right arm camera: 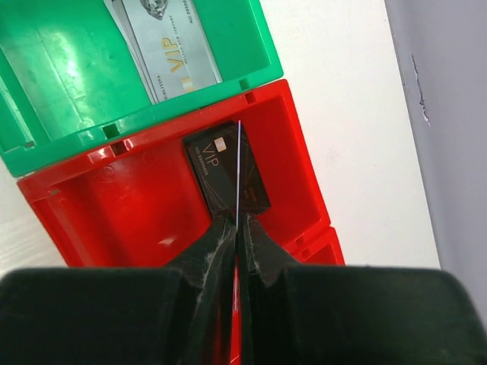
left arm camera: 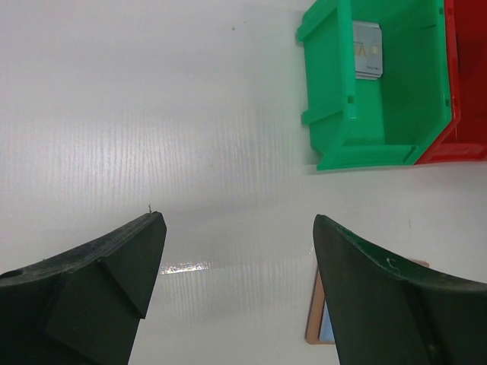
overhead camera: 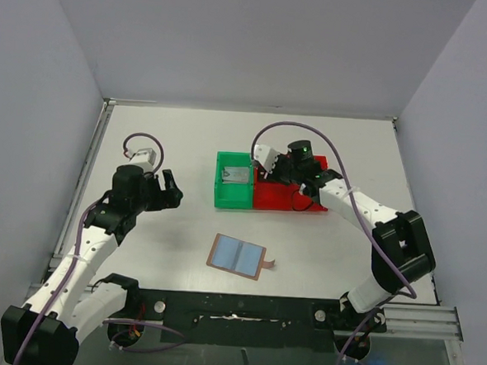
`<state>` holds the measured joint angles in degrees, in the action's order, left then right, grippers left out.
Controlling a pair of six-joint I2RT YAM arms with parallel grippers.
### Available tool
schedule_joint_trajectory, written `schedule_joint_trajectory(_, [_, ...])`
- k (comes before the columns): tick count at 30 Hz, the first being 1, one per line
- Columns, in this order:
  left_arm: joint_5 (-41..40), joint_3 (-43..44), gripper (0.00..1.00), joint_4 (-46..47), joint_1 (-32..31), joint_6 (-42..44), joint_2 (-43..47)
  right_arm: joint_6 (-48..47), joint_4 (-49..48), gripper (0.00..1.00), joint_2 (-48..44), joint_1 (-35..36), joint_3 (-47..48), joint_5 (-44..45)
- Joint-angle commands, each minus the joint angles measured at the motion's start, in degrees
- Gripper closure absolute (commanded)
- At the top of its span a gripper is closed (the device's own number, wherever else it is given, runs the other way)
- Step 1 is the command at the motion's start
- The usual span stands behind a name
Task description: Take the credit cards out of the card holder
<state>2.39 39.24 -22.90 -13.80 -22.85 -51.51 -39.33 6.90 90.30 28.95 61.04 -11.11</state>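
The card holder (overhead camera: 237, 255) lies open and flat on the table, brown with blue-grey pockets; its corner shows in the left wrist view (left arm camera: 315, 313). My right gripper (right arm camera: 237, 220) is shut on a thin card (right arm camera: 238, 167) seen edge-on, held over the red bin (right arm camera: 114, 205). A black credit card (right arm camera: 217, 163) lies flat in that bin. Silver-grey cards (right arm camera: 171, 46) lie in the green bin (right arm camera: 61, 68). My left gripper (left arm camera: 237, 228) hangs open and empty over bare table, left of the green bin (left arm camera: 327, 91).
The green bin (overhead camera: 220, 185) and red bin (overhead camera: 280, 199) stand side by side at mid-table, the right gripper (overhead camera: 269, 169) above them. Grey walls close the table on three sides. The card holder's strap tab (overhead camera: 269, 264) points right.
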Motion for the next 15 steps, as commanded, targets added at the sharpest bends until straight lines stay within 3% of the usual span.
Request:
schedule_joint_trajectory(1, [0.64,0.36,0.21,3.89,0.59,1.19,-0.01,-7.13,-1.1,1.0,1.99,-0.07,3.52,-1.64])
schedule_joint_trajectory(15, [0.95,0.28,0.21,3.97,1.1,1.14,-0.65,-18.36,0.16,1.0,12.71,-0.39,8.91,4.37])
